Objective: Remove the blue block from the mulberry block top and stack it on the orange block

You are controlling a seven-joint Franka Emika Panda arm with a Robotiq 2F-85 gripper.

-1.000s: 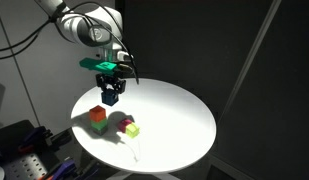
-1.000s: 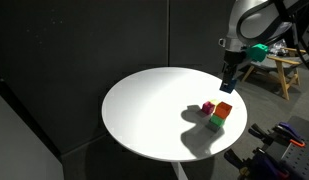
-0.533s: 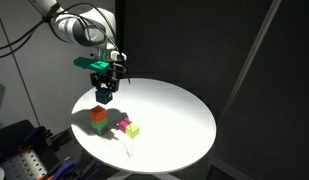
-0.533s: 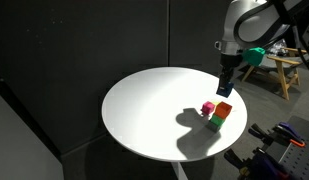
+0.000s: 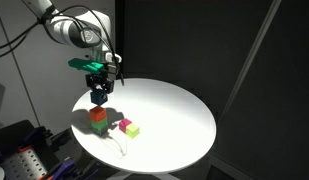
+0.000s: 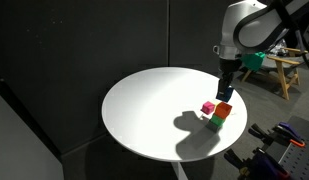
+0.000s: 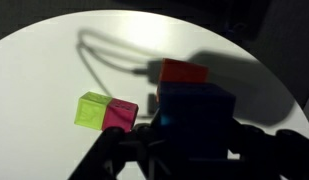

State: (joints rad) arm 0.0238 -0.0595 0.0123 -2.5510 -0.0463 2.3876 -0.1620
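My gripper is shut on the dark blue block and holds it just above the red-orange block, which sits on top of a green cube. In the wrist view the blue block fills the space between the jaws, with the orange block showing past its top edge. The magenta mulberry block lies on the white table with nothing on it, touching a yellow-green cube. In an exterior view the gripper hangs over the orange block beside the mulberry block.
The round white table stands against dark curtains. The shadow of a cable lies on the table near the blocks. Wooden furniture stands behind the table in an exterior view.
The gripper with the blue block has moved sideways to above the orange and green stack, and it has come a little lower.
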